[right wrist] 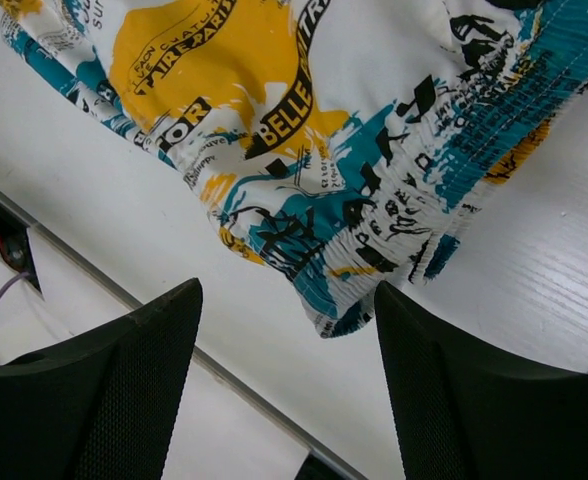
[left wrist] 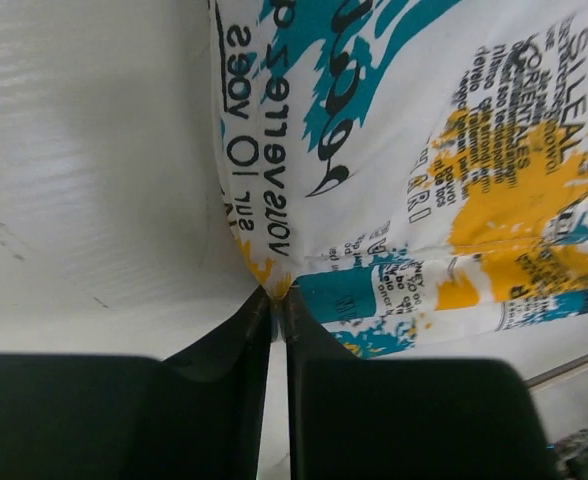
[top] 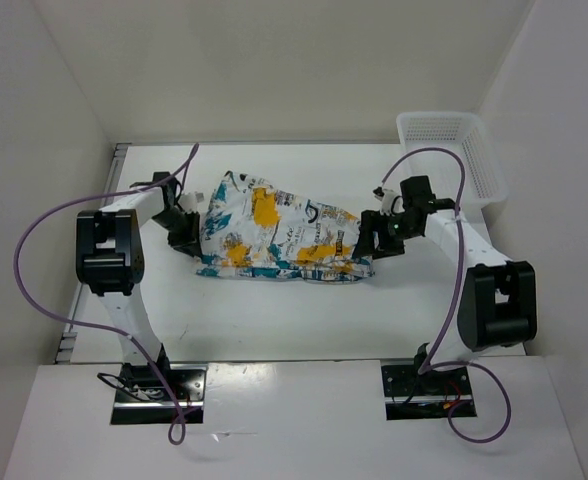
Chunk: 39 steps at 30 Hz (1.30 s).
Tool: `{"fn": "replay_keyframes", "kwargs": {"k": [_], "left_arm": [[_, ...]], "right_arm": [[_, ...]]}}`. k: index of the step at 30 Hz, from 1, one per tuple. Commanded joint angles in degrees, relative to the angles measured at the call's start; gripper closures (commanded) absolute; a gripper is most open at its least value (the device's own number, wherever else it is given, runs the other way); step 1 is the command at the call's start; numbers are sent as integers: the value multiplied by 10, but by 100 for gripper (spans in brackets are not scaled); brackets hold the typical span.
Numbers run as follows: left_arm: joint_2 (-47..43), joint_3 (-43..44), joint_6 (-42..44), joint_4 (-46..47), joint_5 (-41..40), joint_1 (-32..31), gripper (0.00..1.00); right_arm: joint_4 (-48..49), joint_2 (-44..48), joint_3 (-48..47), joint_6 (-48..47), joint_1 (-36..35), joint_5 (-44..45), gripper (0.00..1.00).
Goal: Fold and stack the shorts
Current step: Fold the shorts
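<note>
- Shorts lie crumpled mid-desk, btwn the two arms, not folded flat.
- L claw at shorts' left edge; wrist view shows fingers nearly together, pinching a corner of the fabric at the tips.
- R claw at shorts' right end, just above the gathered teal/black band; fingers wide apart, nothing btwn them.
- White mesh basket sits at the far right corner, well apart from the shorts.
</note>
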State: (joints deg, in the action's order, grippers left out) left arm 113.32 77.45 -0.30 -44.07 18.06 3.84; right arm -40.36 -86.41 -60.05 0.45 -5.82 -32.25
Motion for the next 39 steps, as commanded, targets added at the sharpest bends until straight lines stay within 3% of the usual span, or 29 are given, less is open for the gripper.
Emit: {"fn": "replay_keyframes", "kwargs": {"k": [1, 6, 10, 13, 14, 18, 27, 33, 39], "left_arm": [[7, -3, 3, -13, 37, -2, 88], [-5, 9, 3, -18, 37, -2, 93], [-10, 32, 3, -25, 37, -2, 93], [-21, 38, 3, -30, 37, -2, 91], [-27, 38, 3, -30, 37, -2, 91], [-50, 55, 3, -42, 31, 4, 91], [-68, 86, 3, -52, -3, 4, 91], [-74, 80, 3, -58, -8, 4, 73], [-74, 44, 3, -52, 16, 4, 71]], "right_arm": [[-21, -8, -29, 14, 3, 6, 25], [-16, -34, -29, 25, 3, 17, 30], [4, -63, -12, 30, 3, 7, 45], [11, -72, -12, 30, 3, -4, 65], [11, -72, -12, 30, 3, -9, 80], [11, -51, -25, 5, 3, -9, 100], [-52, -42, -112, -144, 45, -25, 100], [-140, -60, -136, -273, 51, -33, 100], [-147, -60, -130, -287, 20, -28, 100]]}}
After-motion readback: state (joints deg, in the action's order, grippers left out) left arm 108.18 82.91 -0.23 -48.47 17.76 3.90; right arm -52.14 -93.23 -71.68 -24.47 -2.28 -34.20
